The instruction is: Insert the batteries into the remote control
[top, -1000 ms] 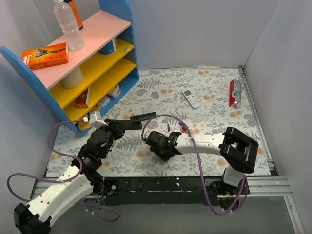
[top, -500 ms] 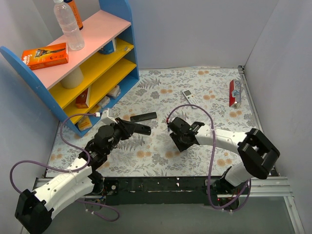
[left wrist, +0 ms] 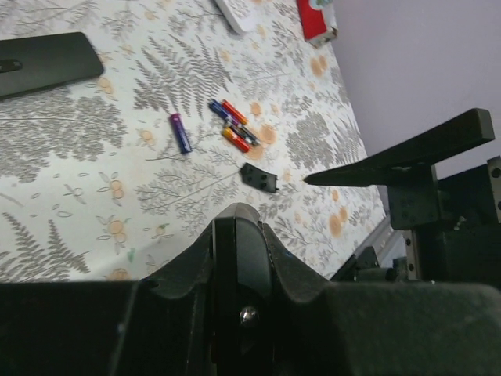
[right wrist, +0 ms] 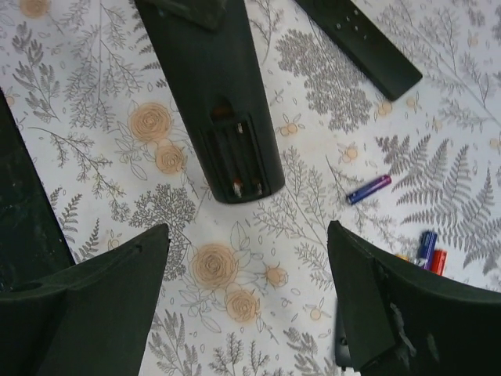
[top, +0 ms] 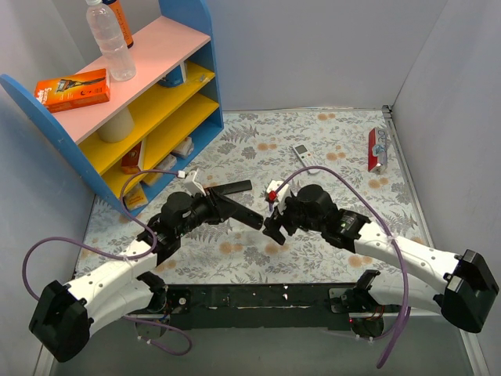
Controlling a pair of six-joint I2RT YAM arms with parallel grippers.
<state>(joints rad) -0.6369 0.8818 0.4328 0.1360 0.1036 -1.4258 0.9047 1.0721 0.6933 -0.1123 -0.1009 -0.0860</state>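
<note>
My left gripper (top: 218, 208) is shut on the remote control (top: 241, 212), a long black bar held above the table and pointing right. The right wrist view shows the remote control (right wrist: 211, 86) back-up, its open battery compartment (right wrist: 238, 159) empty. My right gripper (top: 273, 224) hangs open just past that end, with nothing between its fingers (right wrist: 102, 305). The batteries lie on the table: a purple one (right wrist: 368, 189) alone and a red and blue cluster (right wrist: 429, 254). The left wrist view shows the purple one (left wrist: 181, 132), the cluster (left wrist: 235, 129) and my left gripper (left wrist: 239, 223).
A shorter plain black bar (top: 229, 189) lies behind the arms. A small black cover piece (left wrist: 259, 178) lies near the batteries. A white remote (top: 306, 157) and a red package (top: 377, 149) sit at the back right. A blue shelf unit (top: 141, 102) stands back left.
My right gripper's jaws have spread wide and the right arm has swung to face the remote's end. My left arm has carried the remote rightwards toward the middle.
</note>
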